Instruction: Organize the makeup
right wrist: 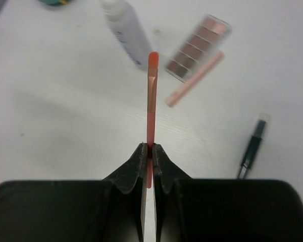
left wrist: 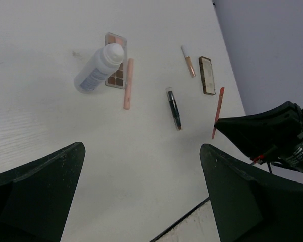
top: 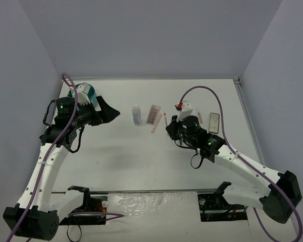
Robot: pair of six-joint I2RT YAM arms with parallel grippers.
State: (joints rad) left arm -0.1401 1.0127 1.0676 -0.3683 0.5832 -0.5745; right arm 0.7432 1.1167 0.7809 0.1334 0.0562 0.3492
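My right gripper (right wrist: 151,149) is shut on the lower end of a thin pink brush (right wrist: 151,96), which sticks straight out ahead of the fingertips. The top view shows that gripper (top: 168,124) right of the white bottle (top: 136,114), the pinkish-brown palette (top: 152,115) and a peach stick (top: 156,126). The left wrist view shows the bottle (left wrist: 98,68), palette (left wrist: 117,75), peach stick (left wrist: 128,83), a dark stick (left wrist: 174,108), a white-capped stick (left wrist: 188,60), the dark-framed compact (left wrist: 207,75) and the held brush (left wrist: 218,105). My left gripper (left wrist: 141,166) is open over bare table, holding nothing.
A round teal tub (top: 88,92) stands at the back left, just behind my left gripper (top: 108,112). The compact (top: 214,122) lies just behind my right arm. The table's near edge (left wrist: 192,217) runs well away from the left fingers.
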